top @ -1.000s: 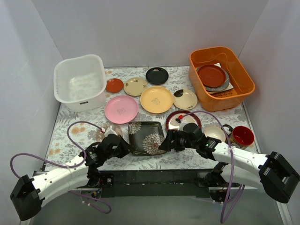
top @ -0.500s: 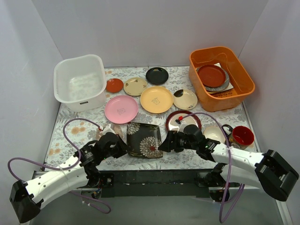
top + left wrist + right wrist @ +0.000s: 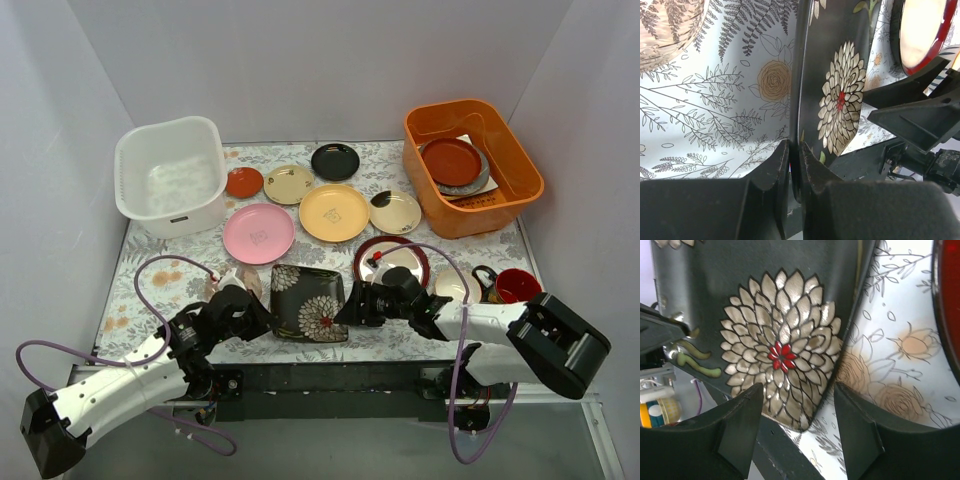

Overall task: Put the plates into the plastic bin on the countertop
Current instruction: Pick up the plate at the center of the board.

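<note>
- Nothing is placed yet: the plastic bin [image 3: 186, 212], at the far left of the desk [image 3: 150, 280], holds no plate.
- The left hand [image 3: 794, 160] pinches the left rim of the dark square floral plate [image 3: 310, 302] at the desk's near edge. The right hand [image 3: 797, 390] is spread astride its opposite corner.
- The pink plate [image 3: 258, 233] and orange-red plate [image 3: 244, 182] lie between this plate and the bin.
- The red-rimmed cream plate [image 3: 392, 258] sits just beside the right hand. The orange tub [image 3: 480, 215] and red mug [image 3: 517, 286] stand well right.
</note>
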`<move>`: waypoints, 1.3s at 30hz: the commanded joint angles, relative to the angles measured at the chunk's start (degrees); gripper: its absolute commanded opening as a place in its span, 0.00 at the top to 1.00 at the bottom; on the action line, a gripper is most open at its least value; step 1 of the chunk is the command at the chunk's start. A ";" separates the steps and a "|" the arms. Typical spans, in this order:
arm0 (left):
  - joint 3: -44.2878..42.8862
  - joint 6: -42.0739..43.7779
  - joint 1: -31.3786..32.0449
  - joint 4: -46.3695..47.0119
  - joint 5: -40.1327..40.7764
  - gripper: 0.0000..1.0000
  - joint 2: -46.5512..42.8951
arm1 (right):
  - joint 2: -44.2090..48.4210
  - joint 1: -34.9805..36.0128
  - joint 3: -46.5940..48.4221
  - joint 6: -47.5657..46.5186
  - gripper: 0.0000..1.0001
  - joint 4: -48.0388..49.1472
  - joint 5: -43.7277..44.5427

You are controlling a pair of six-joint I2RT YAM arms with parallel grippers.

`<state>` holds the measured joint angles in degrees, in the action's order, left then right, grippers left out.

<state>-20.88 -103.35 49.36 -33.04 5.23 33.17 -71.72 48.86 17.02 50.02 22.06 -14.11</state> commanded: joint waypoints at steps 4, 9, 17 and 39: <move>1.28 -1.41 0.29 7.11 -2.69 1.00 -3.02 | -7.37 2.46 -0.23 2.01 0.35 8.07 0.57; 2.69 -2.03 0.38 7.11 -3.65 1.00 -3.81 | -12.90 4.66 1.09 3.42 0.45 12.73 -0.74; 3.31 -2.56 0.38 7.11 -2.95 1.00 -4.78 | -13.79 6.42 2.50 3.33 0.88 11.69 0.13; 6.38 -3.17 0.29 21.07 -1.72 0.68 -0.83 | -14.93 7.74 2.93 -0.45 0.99 5.53 -1.53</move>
<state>-14.41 -105.47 48.77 -26.59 8.16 31.29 -83.22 51.92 18.83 52.86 32.84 -6.74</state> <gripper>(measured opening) 0.338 0.036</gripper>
